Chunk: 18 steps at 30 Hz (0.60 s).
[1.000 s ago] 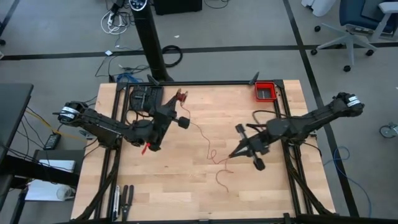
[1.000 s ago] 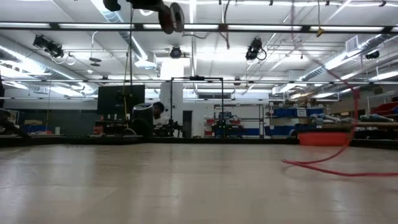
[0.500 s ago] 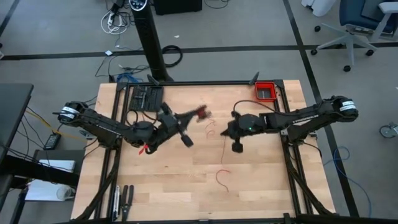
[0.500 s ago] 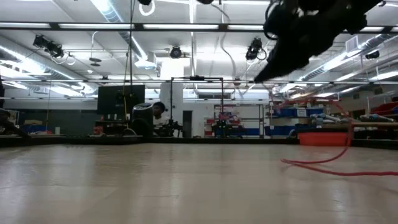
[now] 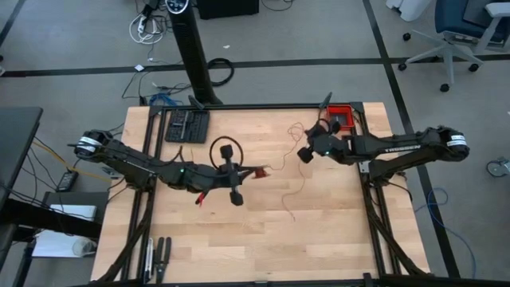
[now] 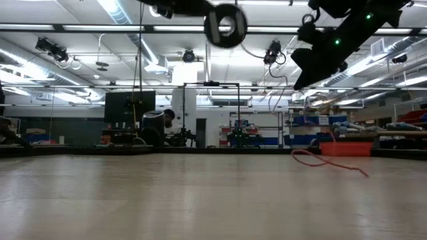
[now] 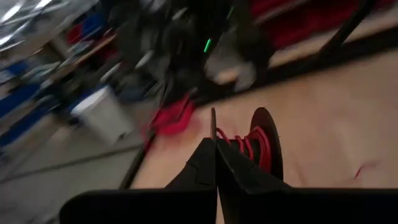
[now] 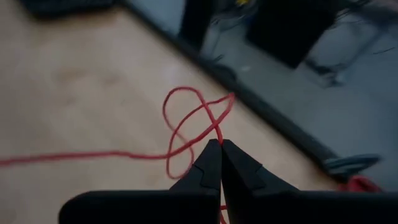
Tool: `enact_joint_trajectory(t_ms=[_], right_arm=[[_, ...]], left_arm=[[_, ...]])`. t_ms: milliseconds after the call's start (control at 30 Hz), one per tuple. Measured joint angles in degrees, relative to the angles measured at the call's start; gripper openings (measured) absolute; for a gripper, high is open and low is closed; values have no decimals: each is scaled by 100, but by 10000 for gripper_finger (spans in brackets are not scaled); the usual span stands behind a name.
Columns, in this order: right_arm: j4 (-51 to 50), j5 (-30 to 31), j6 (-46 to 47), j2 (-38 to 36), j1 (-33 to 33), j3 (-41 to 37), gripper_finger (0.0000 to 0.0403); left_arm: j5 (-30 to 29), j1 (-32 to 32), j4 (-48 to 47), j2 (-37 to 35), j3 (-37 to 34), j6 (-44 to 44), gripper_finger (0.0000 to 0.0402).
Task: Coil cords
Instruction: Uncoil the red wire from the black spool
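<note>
Red cord (image 5: 296, 179): strung above mid-table between both arms, slack trailing to the wood.
Left gripper (image 5: 260, 171): clamped on wound red coils, apparently anchoring the bundle.
Right gripper (image 5: 316, 137): pinched on a loop near the red bin (image 5: 343, 117), likely tensioning for winding.

Grey floor (image 5: 72, 48) around the wooden table (image 5: 247, 239); blue office chair (image 5: 462, 24); strip lights (image 6: 120, 12) overhead.

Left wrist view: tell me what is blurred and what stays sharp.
Left wrist view: the background arm and red bin are motion-smeared; the left end effector, shut, is crisp, with the red cord wound behind it slightly soft. Right wrist view: the cord's loops are clearer.
</note>
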Motion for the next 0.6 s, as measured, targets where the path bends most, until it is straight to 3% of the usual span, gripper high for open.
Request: enact_joint_trajectory(t_ms=[167, 333, 467, 600], right_arm=[[148, 746, -135, -433, 204, 0, 0], [766, 1390, -781, -769, 740, 0, 0], [1656, 1840, -1662, -930, 1357, 0, 0], [2965, 1848, -2764, -963, 2004, 0, 0]], left_arm=[[-1199, 7, -690, 0, 0, -29, 1], [-1912, 80, -1002, 0, 0, -145, 1], [-2523, 156, -1174, 0, 0, -152, 1], [-3254, 195, -1200, 0, 0, -170, 1]])
